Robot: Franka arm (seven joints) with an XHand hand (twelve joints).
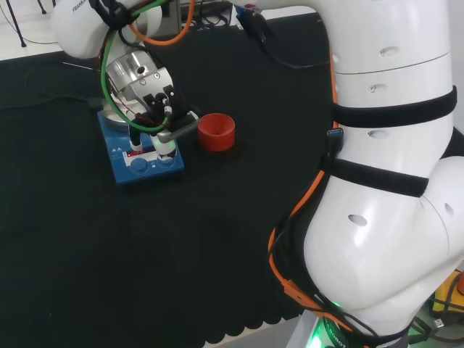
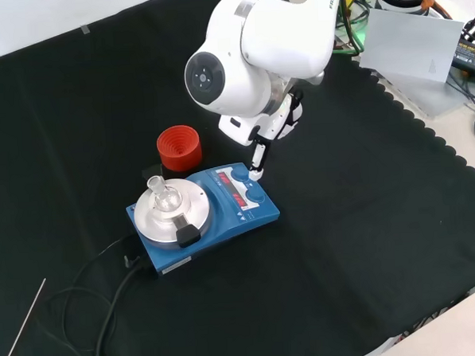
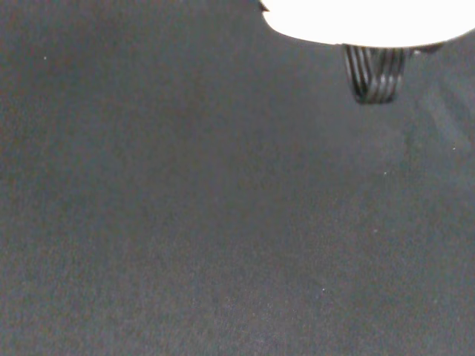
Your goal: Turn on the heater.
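— Blue plastic, boxy: the heater (image 2: pixel 204 216) sits mid-surface in the front view, round steel plate left, knobs right, a ribbed red ring (image 2: pixel 178 147) behind.

— And the hand (image 2: pixel 261 149)?

— One straight finger reaches down onto the panel, apparently touching. A slip could nudge the wrong knob.

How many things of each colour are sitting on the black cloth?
Blue: 1, the blue box-shaped heater with a round silver plate
Red: 1, the red ribbed plastic ring
Clear: 1, the small clear glass flask on the plate
Total: 3
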